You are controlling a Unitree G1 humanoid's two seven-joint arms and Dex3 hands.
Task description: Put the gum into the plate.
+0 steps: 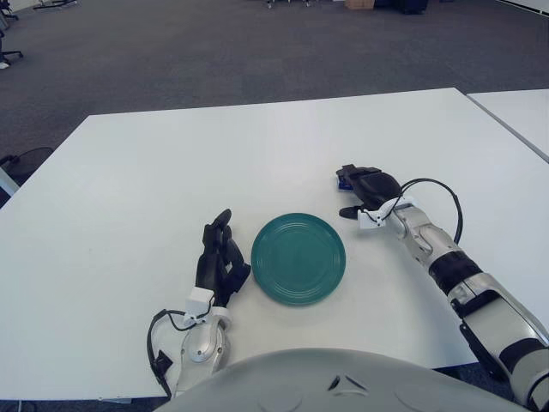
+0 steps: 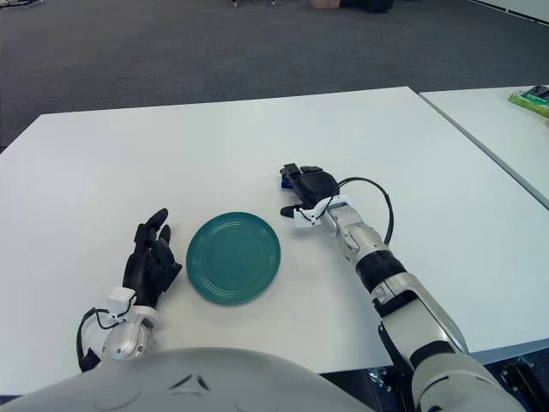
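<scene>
Our right hand (image 1: 367, 186) curls down over the blue gum pack (image 1: 342, 180) on the table, beyond the empty teal plate (image 1: 298, 258); whether we grip it, we cannot tell. Next we lift and carry. Our left hand (image 1: 220, 257) shows left of the plate, fingers relaxed.

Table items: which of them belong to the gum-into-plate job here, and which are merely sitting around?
Part of the job:
- gum, small blue pack mostly hidden under the right hand
- green plate, nothing in it
- right hand, down over the gum

Just there:
- left hand, idle, left of the plate
- green box on the neighbouring table
</scene>
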